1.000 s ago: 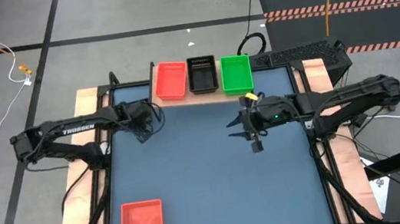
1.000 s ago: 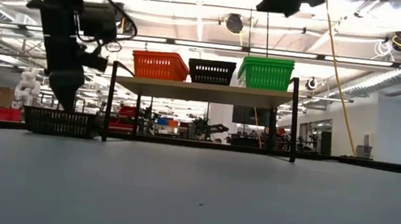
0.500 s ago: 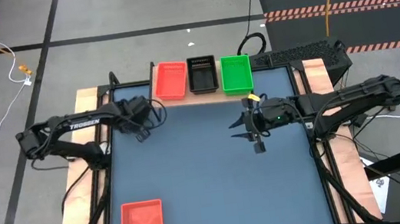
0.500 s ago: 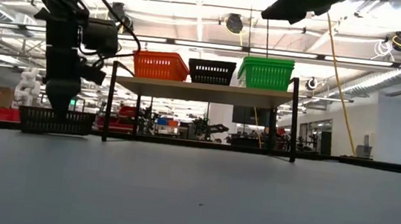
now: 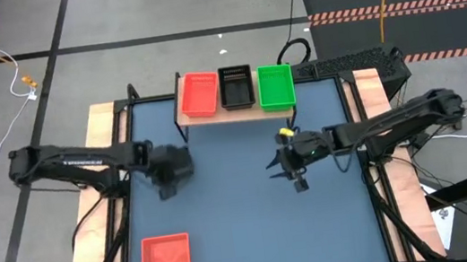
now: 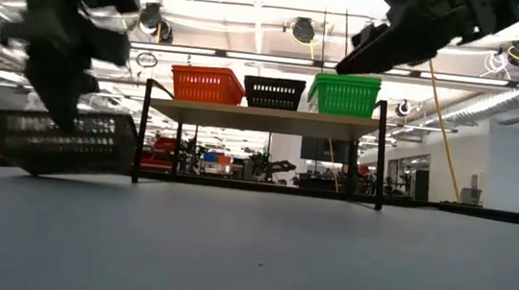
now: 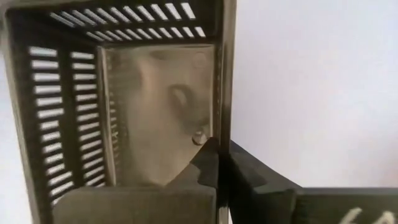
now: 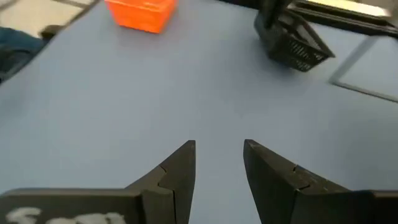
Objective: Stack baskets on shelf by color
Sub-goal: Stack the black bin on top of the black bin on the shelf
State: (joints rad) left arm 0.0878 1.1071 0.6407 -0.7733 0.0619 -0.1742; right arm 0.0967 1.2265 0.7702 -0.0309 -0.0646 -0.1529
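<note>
Red baskets (image 5: 200, 94) two, black baskets (image 5: 236, 86) two, green baskets two.

- My left tool (image 7: 217, 177), dark, grips a black slatted basket (image 6: 65, 142).
- On the pale wooden shelf (image 5: 236, 113): red basket (image 5: 199, 94), black basket (image 5: 236, 86), two stacked green baskets (image 5: 276, 86).
- Another red basket (image 5: 166, 254) sits on the blue-grey counter (image 5: 243, 202).

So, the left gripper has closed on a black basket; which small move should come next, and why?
Probably lift it clear of the table. The left gripper is shut on the black basket, which hangs tilted just above the table, well below the shelf with its black stack.
</note>
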